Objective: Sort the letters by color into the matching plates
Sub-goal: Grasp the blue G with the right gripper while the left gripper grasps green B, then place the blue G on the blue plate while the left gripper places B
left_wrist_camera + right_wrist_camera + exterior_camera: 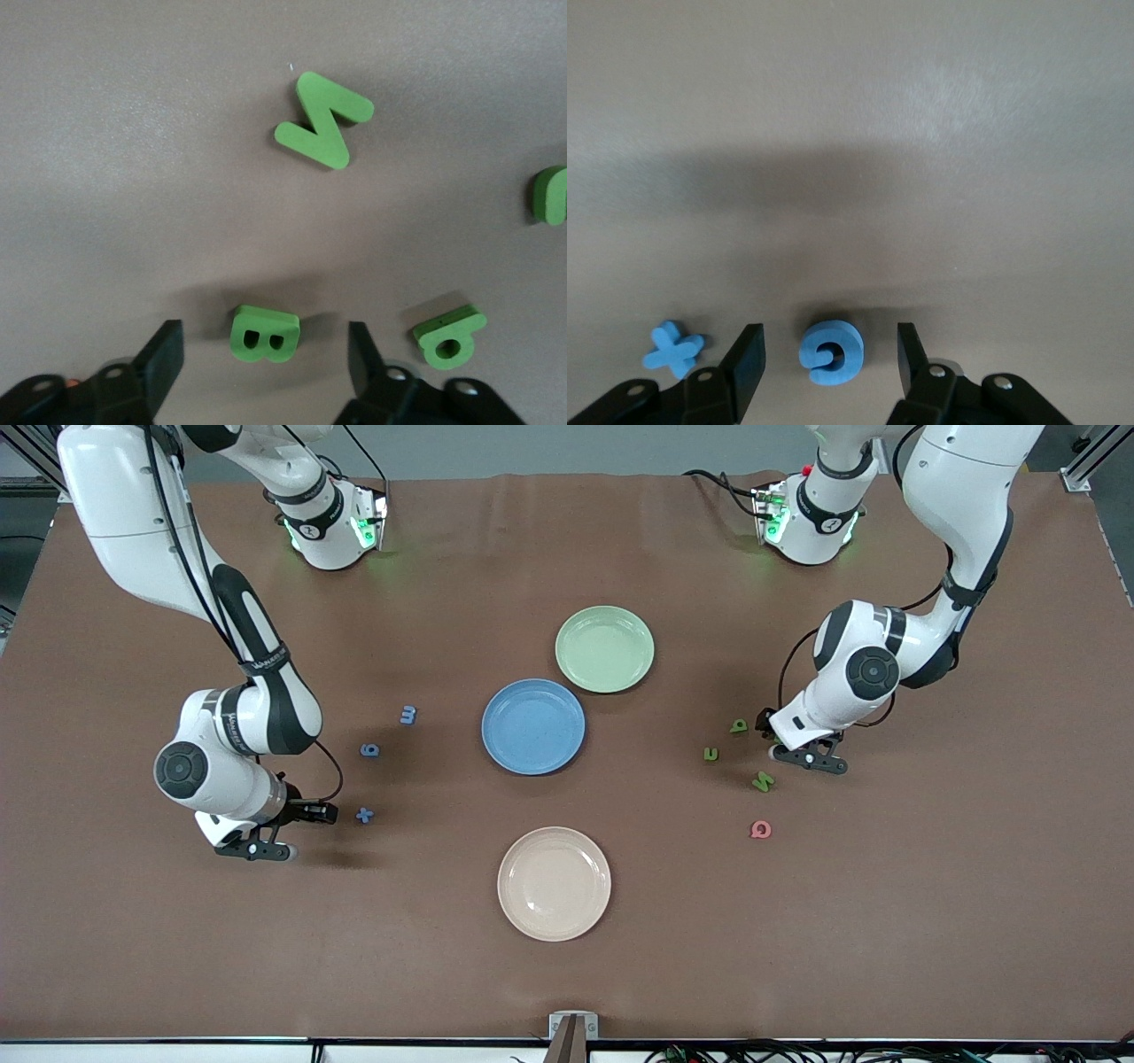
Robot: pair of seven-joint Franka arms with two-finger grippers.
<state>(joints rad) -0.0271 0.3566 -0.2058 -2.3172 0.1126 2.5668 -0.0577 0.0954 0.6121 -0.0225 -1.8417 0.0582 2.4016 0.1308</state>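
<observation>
Green B (264, 335) between spread left gripper (264, 354) fingers; blue G (831, 354), perhaps untouched, between parted right gripper (831, 359) fingers.

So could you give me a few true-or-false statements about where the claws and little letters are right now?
1. The blue plate holds no letters. True.
2. The left claw has open fingers on either side of the green B. True.
3. The right claw is clamped on the blue plus. False: the plus lies beside it; the blue G sits between its open fingers.
4. The green N lies in the green plate. False: it lies on the table.
</observation>
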